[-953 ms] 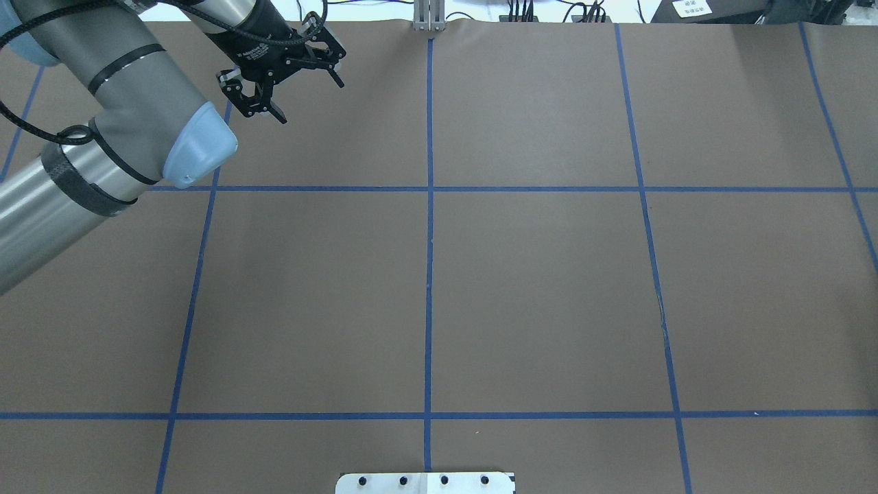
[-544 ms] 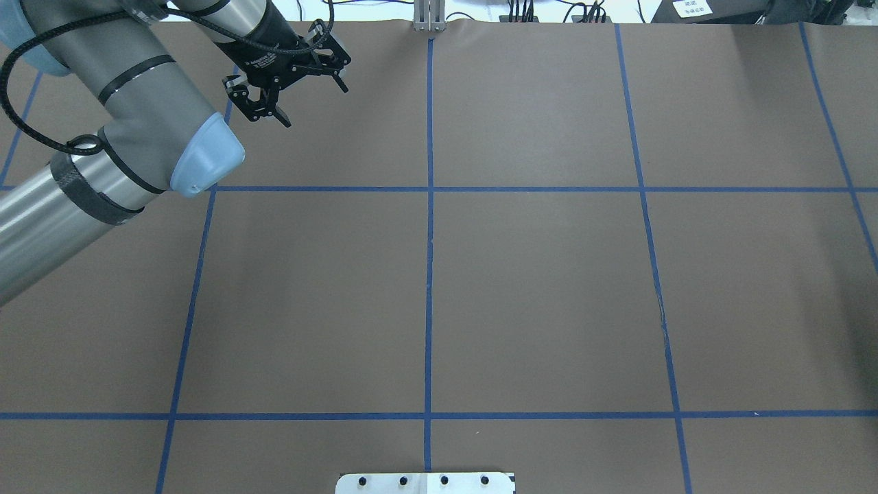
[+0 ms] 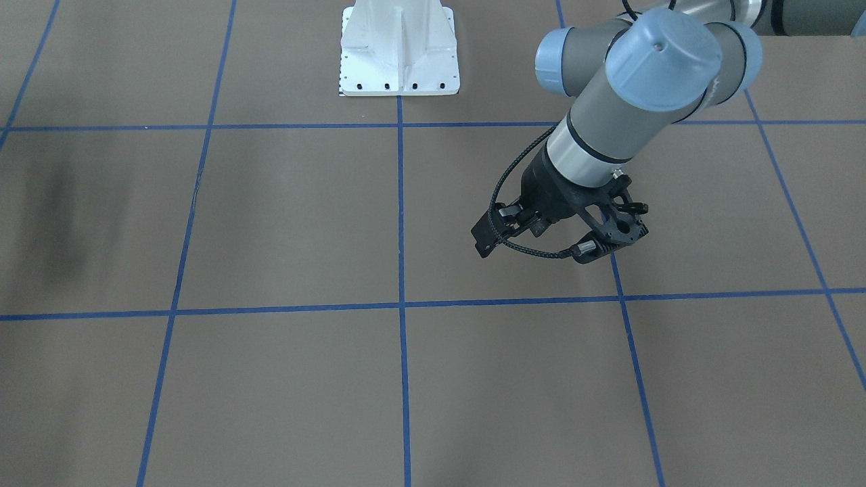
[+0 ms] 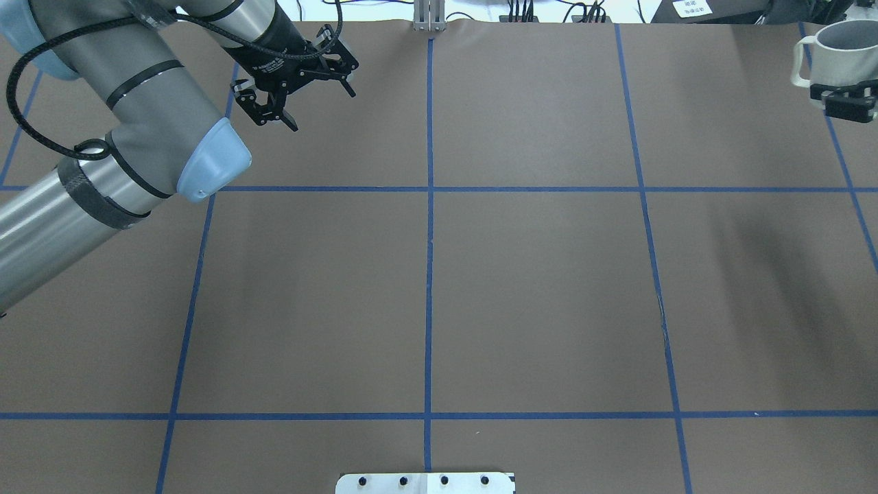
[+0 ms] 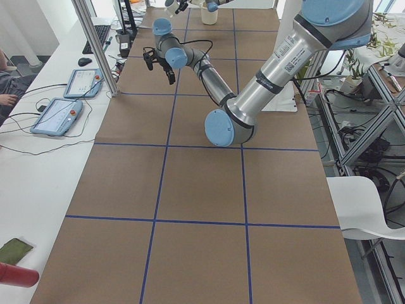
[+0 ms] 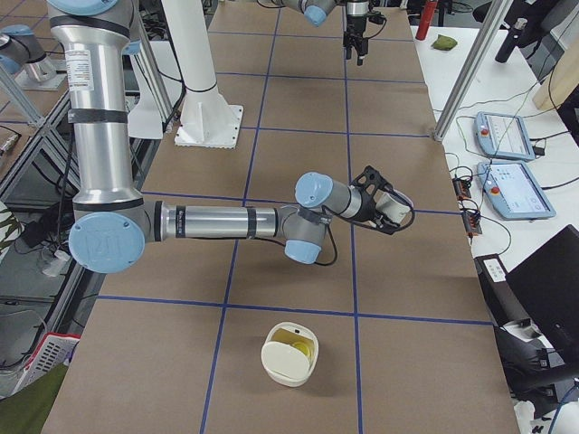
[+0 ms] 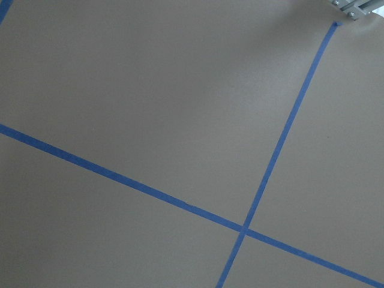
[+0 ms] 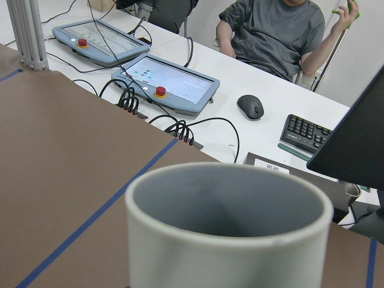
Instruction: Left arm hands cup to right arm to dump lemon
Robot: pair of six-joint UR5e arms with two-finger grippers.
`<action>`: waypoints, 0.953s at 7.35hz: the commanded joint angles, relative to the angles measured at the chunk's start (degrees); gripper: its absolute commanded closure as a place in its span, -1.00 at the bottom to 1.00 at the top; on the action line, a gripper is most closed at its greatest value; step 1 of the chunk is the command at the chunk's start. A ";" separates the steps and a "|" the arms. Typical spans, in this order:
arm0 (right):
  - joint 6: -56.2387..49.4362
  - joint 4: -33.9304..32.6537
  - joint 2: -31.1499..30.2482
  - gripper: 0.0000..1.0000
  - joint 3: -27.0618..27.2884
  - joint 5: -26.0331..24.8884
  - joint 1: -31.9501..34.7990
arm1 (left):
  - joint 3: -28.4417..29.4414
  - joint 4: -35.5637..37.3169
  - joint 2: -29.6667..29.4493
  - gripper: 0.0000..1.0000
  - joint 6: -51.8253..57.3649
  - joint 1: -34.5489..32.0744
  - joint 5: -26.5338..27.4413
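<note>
The white cup (image 4: 838, 49), grey inside, is tilted in my right gripper (image 4: 845, 101) at the far right edge of the overhead view, off the table. It fills the bottom of the right wrist view (image 8: 228, 240), and what shows of its inside holds nothing. In the exterior right view the gripper (image 6: 382, 202) holds the cup (image 6: 393, 208) well above the table. A yellow lemon (image 6: 295, 341) lies in a white round container (image 6: 288, 362) near that camera. My left gripper (image 4: 321, 108) is open and empty at the far left; it also shows in the front-facing view (image 3: 536, 247).
The white robot base (image 3: 399, 51) stands at the table's middle edge. Blue tape lines cross the brown table (image 4: 535, 295). A post (image 6: 466, 77) and tablets (image 6: 517, 185) stand beyond the far edge, where a seated person (image 8: 282, 30) shows.
The cup in my right gripper has come into the overhead view at the upper right edge. My left arm has shifted slightly to the right, its gripper still open.
</note>
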 commanded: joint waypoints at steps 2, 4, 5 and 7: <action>-1.57 -16.85 4.86 0.74 8.35 -20.52 -16.41 | 0.00 0.00 -0.49 -1.00 -0.17 1.72 -0.01; 1.67 -25.48 7.59 0.74 14.59 -25.92 -21.27 | 0.26 0.00 -1.46 -1.00 -0.70 3.14 -0.19; 3.78 -27.35 8.99 0.74 15.93 -30.46 -24.43 | 0.35 0.09 -2.24 -1.00 -0.79 3.40 -0.19; 7.65 -27.46 10.32 0.71 17.51 -40.41 -32.33 | 0.62 0.00 -3.56 -1.00 -1.14 4.54 -0.54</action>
